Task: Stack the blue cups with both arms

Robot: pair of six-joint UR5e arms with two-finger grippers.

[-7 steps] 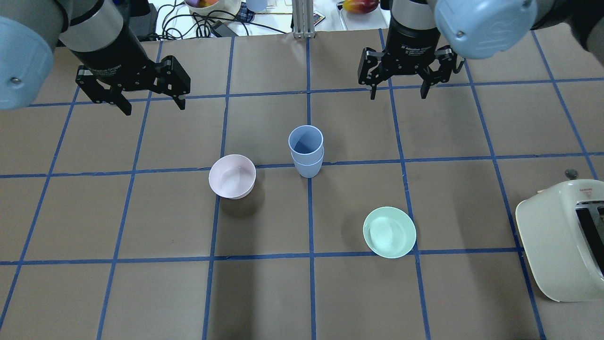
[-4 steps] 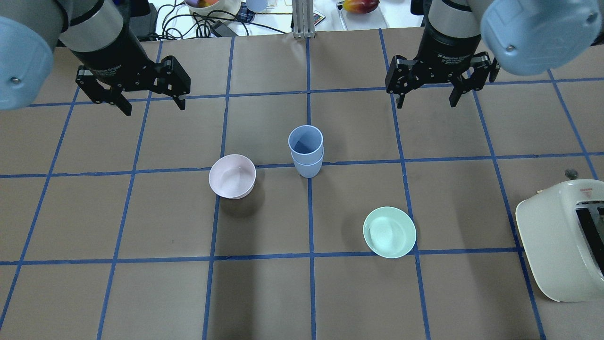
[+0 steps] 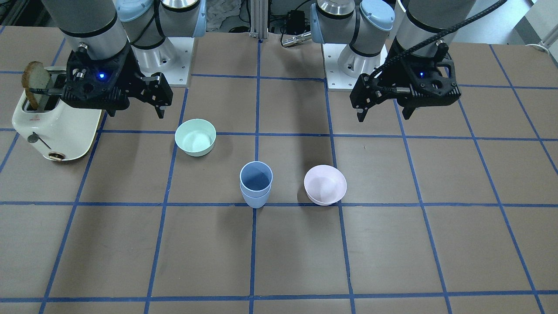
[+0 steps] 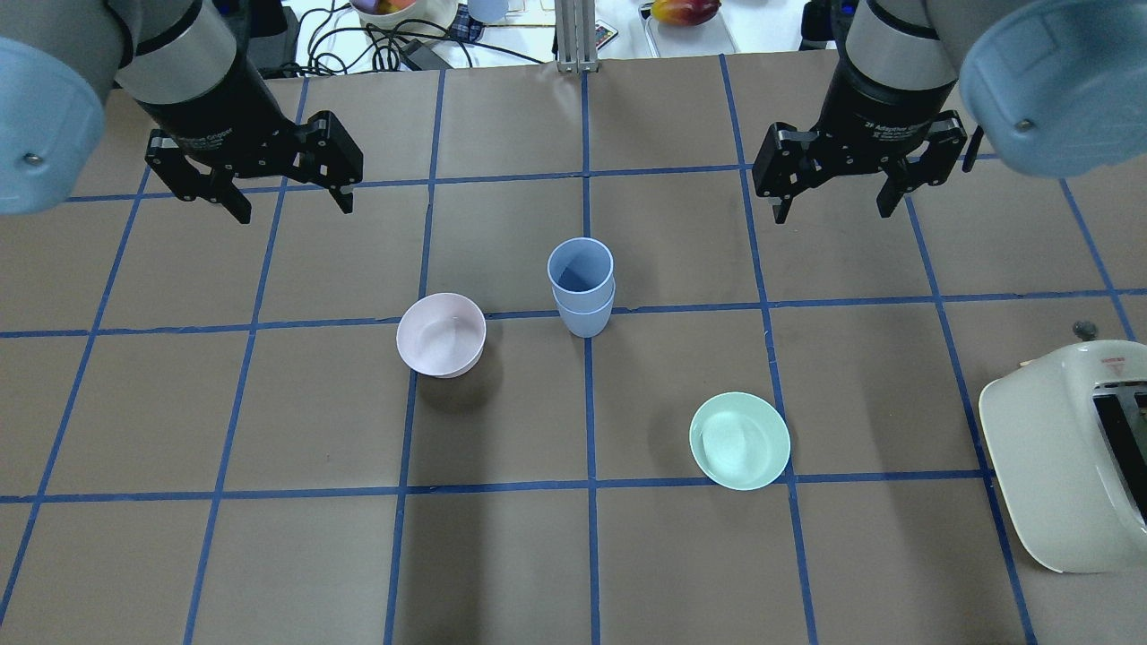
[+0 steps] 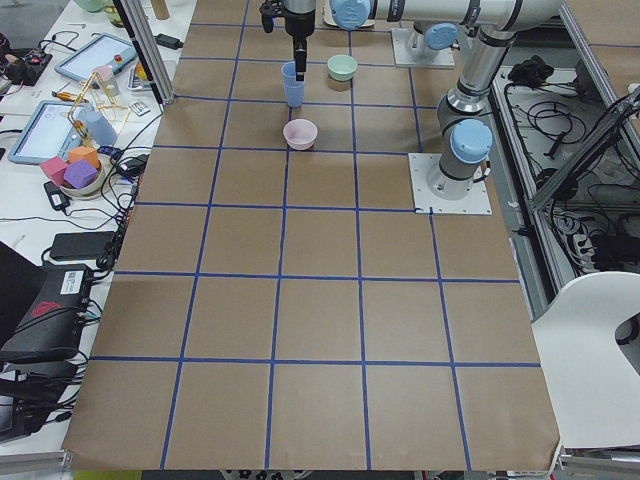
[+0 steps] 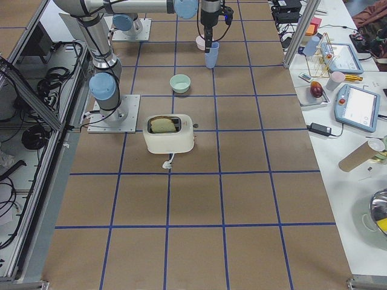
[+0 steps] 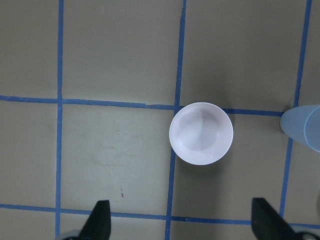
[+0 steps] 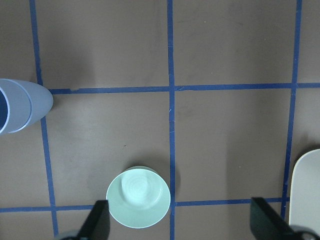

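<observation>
- Reading the overhead view as a clock, twelve pointing away from the robot: the blue cups [image 4: 582,287] stand dead centre on the table [image 4: 269,555], one nested inside the other, upright, right on a crossing of the blue tape lines; the upper rim shows above the lower one, though how deep it sits I can't quite tell from here
- Left gripper [image 4: 294,208] hangs in the air at about ten o'clock from the cups, well apart from them; its fingers are spread wide and there's nothing between them
- Right gripper [image 4: 835,215] hovers at about two o'clock, also well clear; fingers spread wide, holding nothing
- Pale pink bowl [image 4: 441,334] sits at roughly eight o'clock from the cups, near but not touching; the left wrist camera looks straight down into it, with the cups just cutting in at three o'clock of that view
- Mint-green bowl [image 4: 739,440] rests at about four o'clock, further out
- Cream toaster [image 4: 1066,457] sits at the overhead view's right edge, around four o'clock; a slice of bread [image 3: 34,80] pokes up from its slot
</observation>
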